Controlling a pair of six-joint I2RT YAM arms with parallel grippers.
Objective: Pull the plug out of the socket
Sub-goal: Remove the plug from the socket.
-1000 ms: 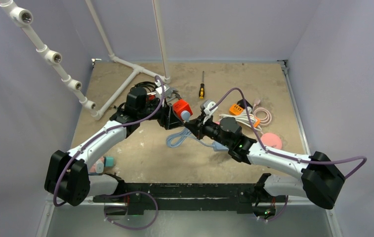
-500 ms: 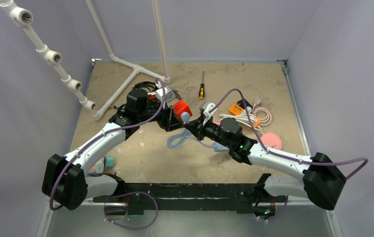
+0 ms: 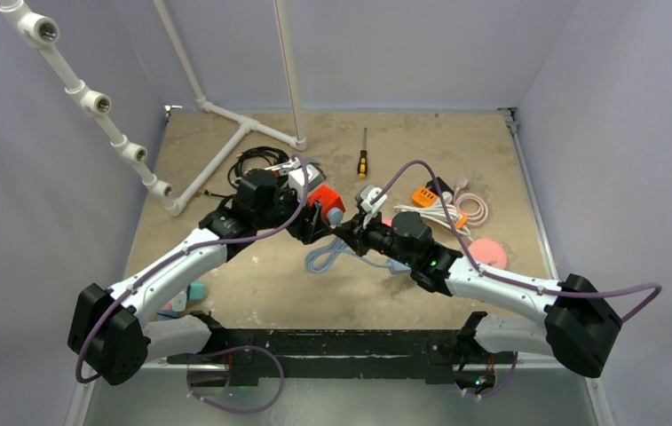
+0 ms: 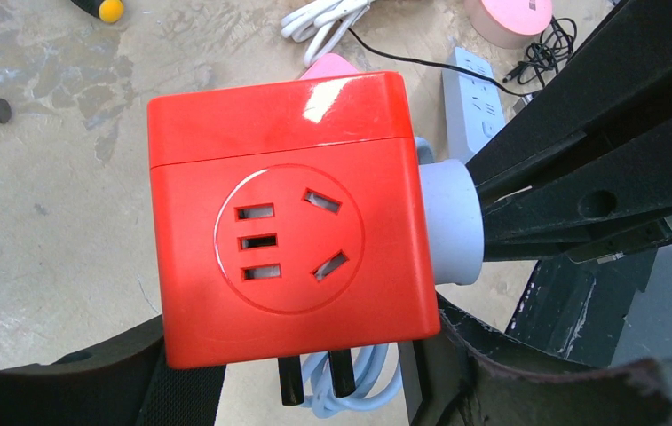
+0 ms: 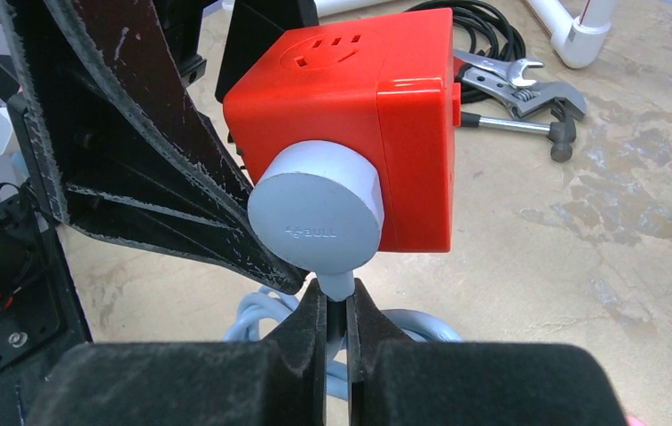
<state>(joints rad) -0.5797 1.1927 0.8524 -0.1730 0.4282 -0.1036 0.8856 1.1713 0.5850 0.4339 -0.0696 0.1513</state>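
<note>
Grey-blue cord [image 3: 320, 254] lies looped on the sandy bench [image 3: 252, 288] nearest the arm bases. It is directly under the two claws, which meet above it a little left of the bench's middle.

The right claw [image 5: 333, 312] reaches in from the right and is closed almost fully. Its fingers pinch the thin neck where the cord leaves the plug [image 5: 316, 206]. The plug is a round grey disc whose short axis lies level, running from the right claw into a side face of the socket [image 5: 376, 124]. Its flat back, with faint embossed lettering, faces the right wrist camera, and the neck hangs from its lower rim. It sits flush against the red face.

The socket is a red cube held clear of the bench. One slotted face looks at the left wrist camera, and two dark pins [image 4: 292, 383] stick out at its lower edge toward the cord. The left claw [image 3: 307, 218] is spread to the cube's width and grips it from opposite sides, with one dark finger lying just behind the plug.

Beyond, on the far bench, lie a wrench [image 5: 509, 73], a coil of black cable [image 3: 256, 158], a screwdriver [image 3: 362, 162] and white pipework [image 3: 225, 151].
</note>
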